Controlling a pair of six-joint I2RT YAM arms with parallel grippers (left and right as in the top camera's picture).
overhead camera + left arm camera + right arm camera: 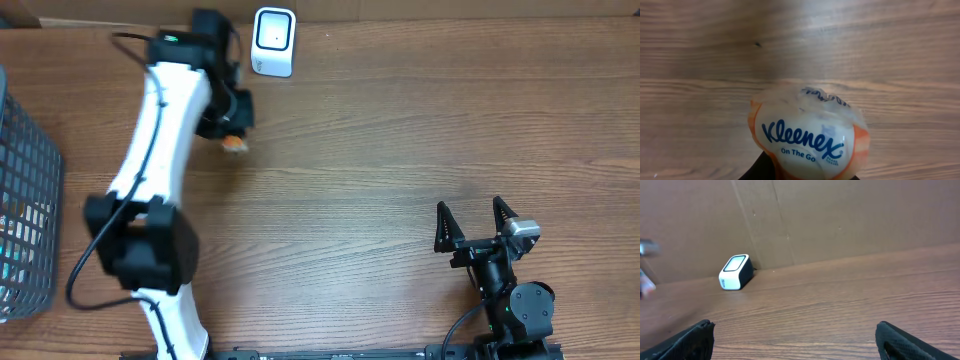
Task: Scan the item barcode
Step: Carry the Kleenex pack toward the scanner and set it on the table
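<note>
Orange-and-white crinkled plastic wraps the pocket pack of Kleenex tissues (810, 137), and that pack is pinched in the left gripper (231, 125), whose jaws are closed tight on its lower end. In the wrist view the blue logo faces the camera, with dark jaw parts just beneath it. From overhead the pack is left of centre on the brown wooden table (400, 130), near the white box-shaped barcode scanner with a dark window (273, 41), which stands at the far edge. The two are apart, the pack on the scanner's near-left side. The pack is lifted clear of the wood. No barcode shows on the face turned to the wrist camera, and what faces the scanner is hidden. The right gripper (469, 205) sits at the near right with its jaws spread wide and holding nothing, well apart from the pack. A grey wire basket (30, 170) stands at the left edge. As I judge it, the pick-up is done and the carry is nearly so. What is left is to let go of the pack over the table, near the scanner. Nothing here shows that a scan has registered.
</note>
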